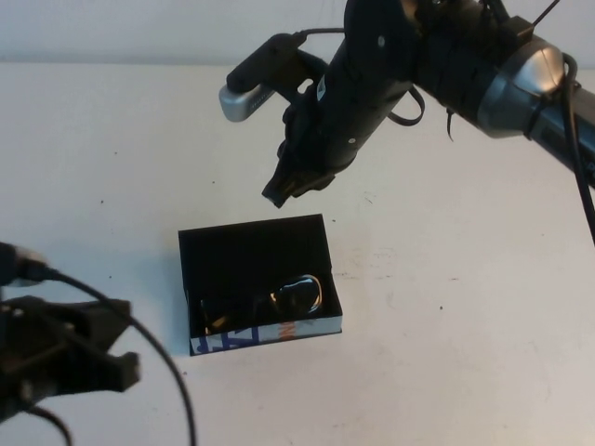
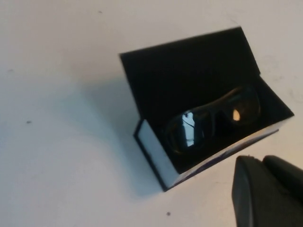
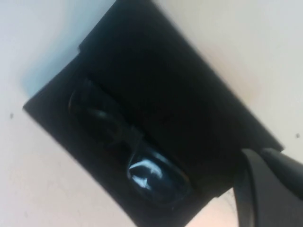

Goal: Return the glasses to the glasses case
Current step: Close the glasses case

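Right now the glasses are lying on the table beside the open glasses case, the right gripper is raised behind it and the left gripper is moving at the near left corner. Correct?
Not quite. The glasses lie inside the open glasses case, as the left wrist view shows. The right gripper is indeed raised behind it, and the left gripper is moving at the near left corner.

The glasses (image 3: 130, 151) lie inside the open glasses case (image 3: 189, 109), one lens catching light. A dark finger of the right gripper (image 3: 270, 189) shows beside the case.
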Tool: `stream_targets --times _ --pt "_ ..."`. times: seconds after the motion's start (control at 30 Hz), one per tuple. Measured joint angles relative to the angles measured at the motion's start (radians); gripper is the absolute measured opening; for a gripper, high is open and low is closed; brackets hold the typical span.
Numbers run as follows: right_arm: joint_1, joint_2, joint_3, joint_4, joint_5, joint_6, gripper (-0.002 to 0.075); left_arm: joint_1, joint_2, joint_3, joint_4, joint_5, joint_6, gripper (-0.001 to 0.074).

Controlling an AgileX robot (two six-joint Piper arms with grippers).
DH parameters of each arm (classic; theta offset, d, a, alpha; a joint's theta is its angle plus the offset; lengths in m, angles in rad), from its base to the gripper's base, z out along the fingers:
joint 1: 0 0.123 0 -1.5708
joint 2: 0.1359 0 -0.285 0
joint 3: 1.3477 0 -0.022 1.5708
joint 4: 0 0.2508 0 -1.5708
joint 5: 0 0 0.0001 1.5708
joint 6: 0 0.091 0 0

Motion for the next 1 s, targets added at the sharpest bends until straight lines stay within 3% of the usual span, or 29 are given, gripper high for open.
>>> stream_targets --times 0.17,0.3,0.5,0.77,1.0 --pt "-0.037 0.027 -0.056 0.039 0.007 0.032 -0.0011 -0.202 0.272 -0.010 -0.027 -0.260 0.056 -0.0001" --pt "-0.064 0.071 -0.093 0.094 0.054 0.034 -0.0011 -0.302 0.447 -0.017 -0.032 -0.402 0.063 -0.0001" --pt "-0.067 0.122 -0.132 0.123 0.069 0.036 -0.0011 -0.324 0.617 -0.017 -0.011 -0.494 0.037 -0.0001" --pt "-0.067 0.208 -0.272 0.129 0.073 0.048 -0.0011 -0.324 0.721 -0.017 0.138 -0.592 -0.098 -0.0001" --pt "-0.067 0.268 -0.364 0.131 0.075 0.059 -0.0011 -0.324 0.789 -0.020 0.156 -0.703 -0.105 -0.0001"
